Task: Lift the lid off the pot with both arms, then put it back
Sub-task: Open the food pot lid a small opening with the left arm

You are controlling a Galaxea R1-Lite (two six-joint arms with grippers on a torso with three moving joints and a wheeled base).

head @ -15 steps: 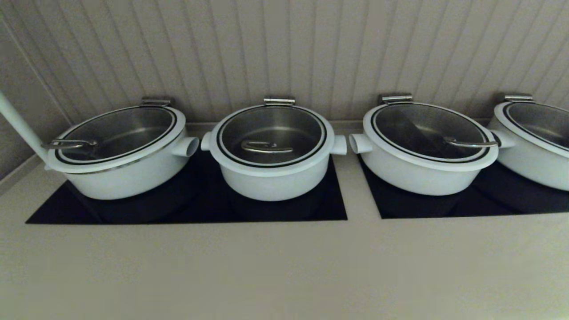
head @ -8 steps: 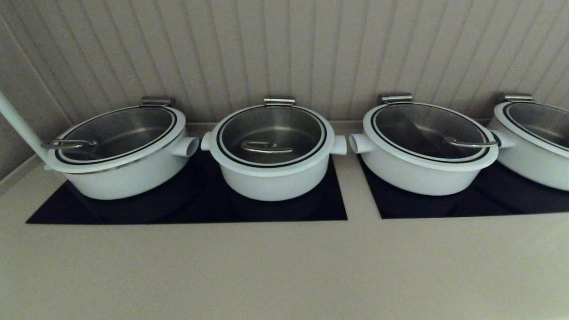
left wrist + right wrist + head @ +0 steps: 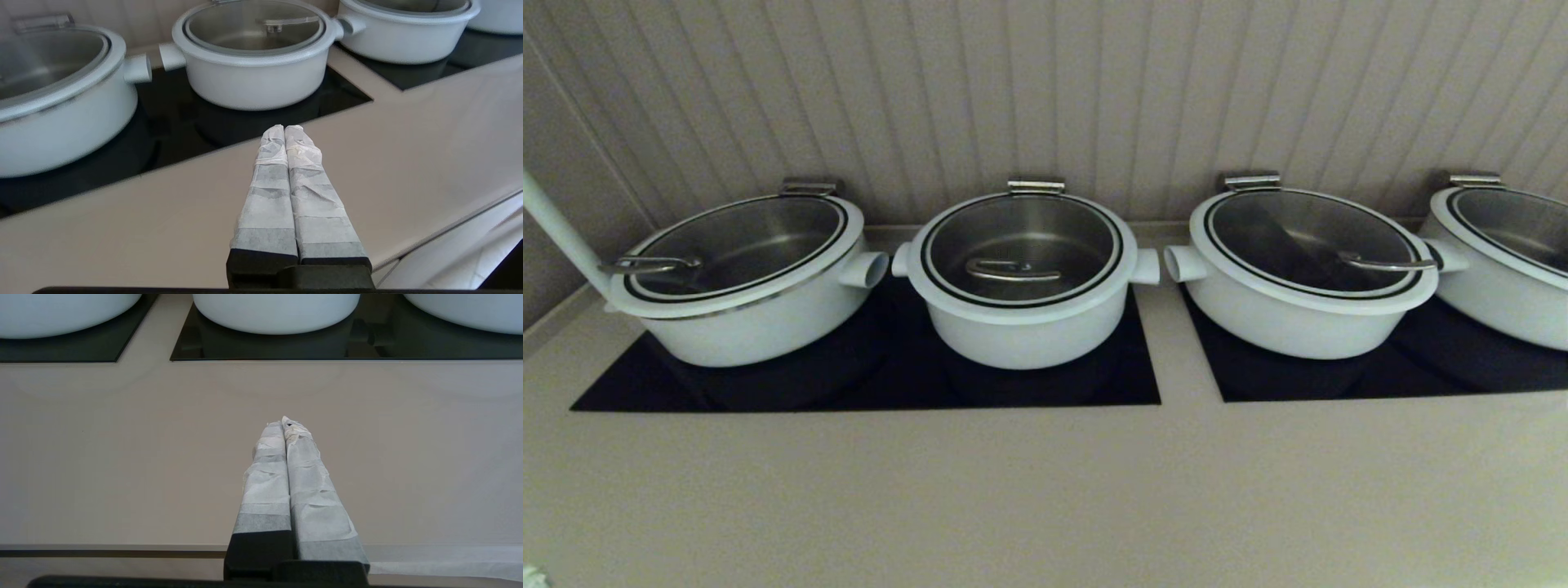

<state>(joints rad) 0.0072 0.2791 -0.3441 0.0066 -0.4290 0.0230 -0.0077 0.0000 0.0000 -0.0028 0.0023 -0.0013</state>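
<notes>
The pot (image 3: 1023, 331) is the round white one, second from the left on the black hob. Its glass lid (image 3: 1023, 245) sits closed on it, with the curved steel handle (image 3: 1011, 270) at its centre. Both show in the left wrist view, pot (image 3: 253, 77) and lid (image 3: 245, 28). My left gripper (image 3: 284, 128) is shut and empty, over the beige counter in front of the pot and apart from it. My right gripper (image 3: 284, 421) is shut and empty, low over the counter near its front edge. Neither arm shows clearly in the head view.
Similar white pots stand to the left (image 3: 743, 327), right (image 3: 1298, 322) and far right (image 3: 1503, 310) of the pot. Two black hob plates (image 3: 866, 384) (image 3: 1421, 371) lie in the beige counter (image 3: 1045, 490). A white pole (image 3: 556, 229) leans at the far left. A panelled wall stands close behind.
The pots and lids have not moved. A small pale speck has come into the head view's bottom left corner.
</notes>
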